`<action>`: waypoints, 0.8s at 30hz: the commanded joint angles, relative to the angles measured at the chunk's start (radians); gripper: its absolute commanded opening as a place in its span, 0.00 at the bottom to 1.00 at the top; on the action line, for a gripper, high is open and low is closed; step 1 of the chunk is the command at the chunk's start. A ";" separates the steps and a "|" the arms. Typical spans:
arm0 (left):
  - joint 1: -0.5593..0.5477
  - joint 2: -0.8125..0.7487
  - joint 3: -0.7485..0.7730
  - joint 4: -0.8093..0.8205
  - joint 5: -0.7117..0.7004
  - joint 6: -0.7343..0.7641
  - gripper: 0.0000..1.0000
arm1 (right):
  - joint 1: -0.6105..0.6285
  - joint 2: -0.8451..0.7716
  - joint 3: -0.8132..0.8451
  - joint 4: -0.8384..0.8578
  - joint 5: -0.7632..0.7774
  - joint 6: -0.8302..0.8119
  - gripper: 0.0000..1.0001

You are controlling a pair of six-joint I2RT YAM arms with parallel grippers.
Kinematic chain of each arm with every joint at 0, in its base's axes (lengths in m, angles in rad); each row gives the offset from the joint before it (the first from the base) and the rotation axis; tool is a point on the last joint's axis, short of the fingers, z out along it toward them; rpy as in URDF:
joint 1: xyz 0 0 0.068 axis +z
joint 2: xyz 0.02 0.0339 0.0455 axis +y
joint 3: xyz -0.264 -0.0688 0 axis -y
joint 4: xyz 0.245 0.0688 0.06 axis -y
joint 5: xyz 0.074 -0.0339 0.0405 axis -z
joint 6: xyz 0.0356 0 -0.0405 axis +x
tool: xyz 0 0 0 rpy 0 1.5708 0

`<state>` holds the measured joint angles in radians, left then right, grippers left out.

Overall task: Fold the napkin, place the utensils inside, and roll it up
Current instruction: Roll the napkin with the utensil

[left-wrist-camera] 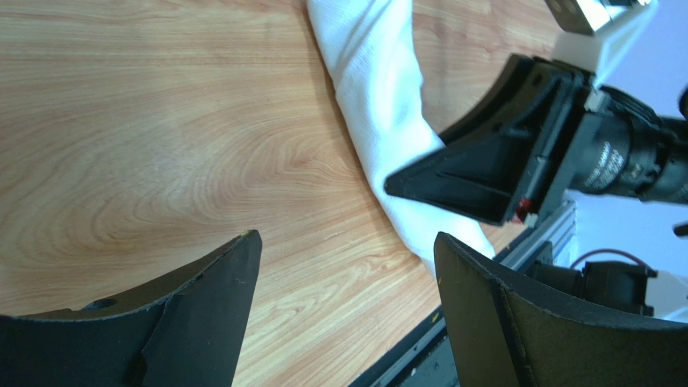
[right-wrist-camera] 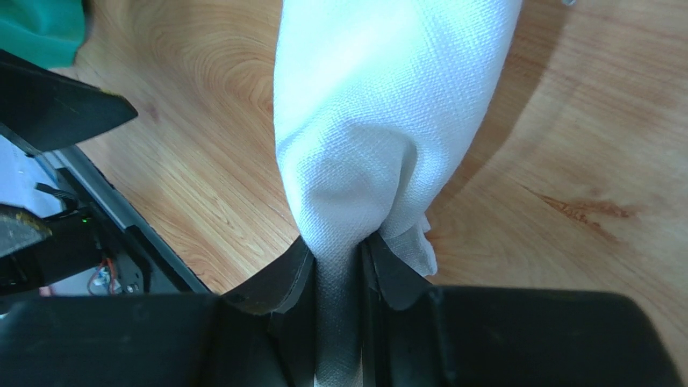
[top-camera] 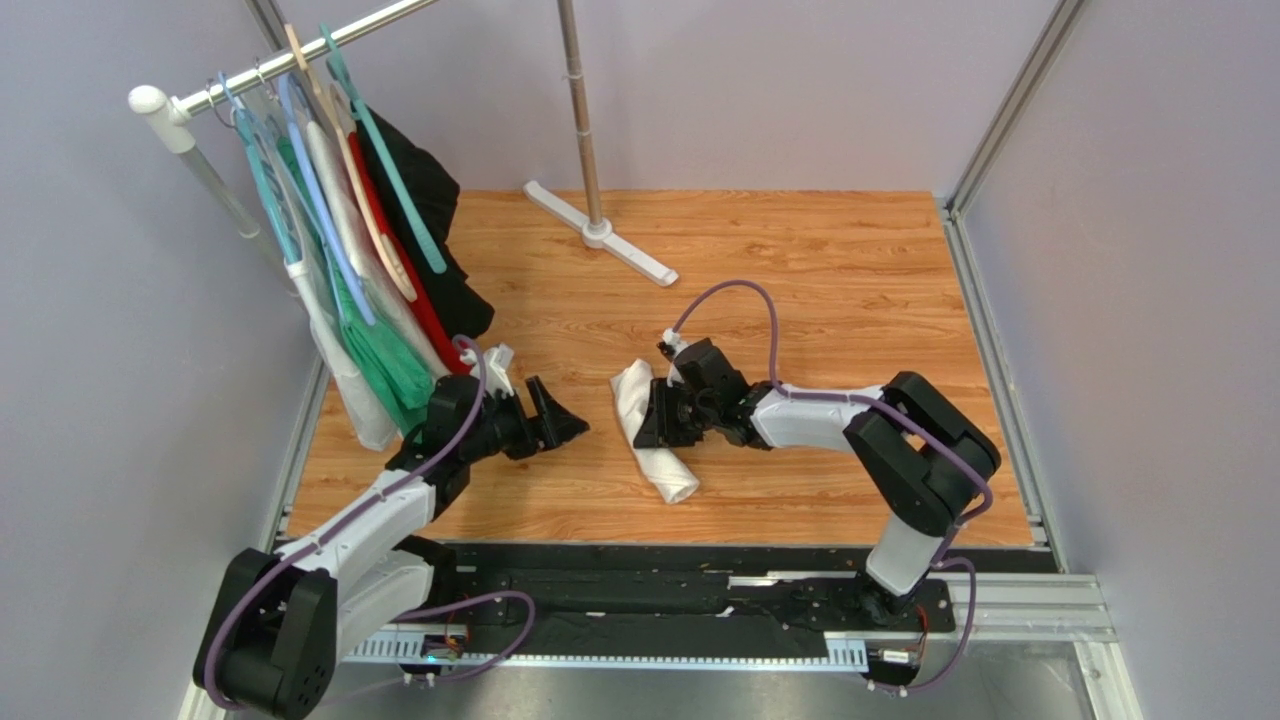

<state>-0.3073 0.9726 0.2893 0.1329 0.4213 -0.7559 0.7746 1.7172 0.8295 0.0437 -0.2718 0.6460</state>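
Near the middle of the wooden table (top-camera: 842, 300), smooth board with warm orange grain: the napkin (top-camera: 673, 474), rolled into a thick, soft tube of white cloth, lying slanted, with one rounded end toward the near edge. From close, a fine square weave and a few gentle wrinkles. Impossible to tell what sits inside the roll.

At the roll: the right gripper (top-camera: 652, 426), narrow, pinching a fold of the white cloth between its two matte black fingers (right-wrist-camera: 283, 282). Above the pinch, the cloth bulging out round and full.

To the left of the roll, near it but not touching: the left gripper (top-camera: 568, 420), spread wide and empty. Two black wedge-shaped fingertips (left-wrist-camera: 210, 298), hard and dull, low over bare wood.

At the far left: a white rail (top-camera: 188, 102) with hanging garments (top-camera: 383, 353) in green, red, black and white.
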 commanded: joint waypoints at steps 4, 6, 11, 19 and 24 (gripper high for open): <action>0.005 -0.012 0.031 0.057 0.109 0.055 0.87 | -0.075 0.076 -0.058 0.166 -0.121 0.110 0.14; 0.005 -0.012 0.036 0.066 0.129 0.061 0.87 | -0.116 0.105 -0.096 0.255 -0.191 0.177 0.14; 0.005 0.050 0.031 0.103 0.125 0.079 0.87 | -0.123 0.094 -0.086 0.196 -0.142 0.140 0.15; -0.064 0.409 0.065 0.503 0.106 -0.074 0.82 | -0.123 0.091 -0.059 0.094 -0.084 0.072 0.21; -0.095 0.551 0.103 0.649 0.050 -0.138 0.79 | -0.124 0.084 -0.072 0.093 -0.078 0.067 0.21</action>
<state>-0.3893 1.4746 0.3546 0.5728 0.5182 -0.8349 0.6586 1.7851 0.7746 0.2386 -0.4465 0.7616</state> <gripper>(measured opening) 0.798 0.228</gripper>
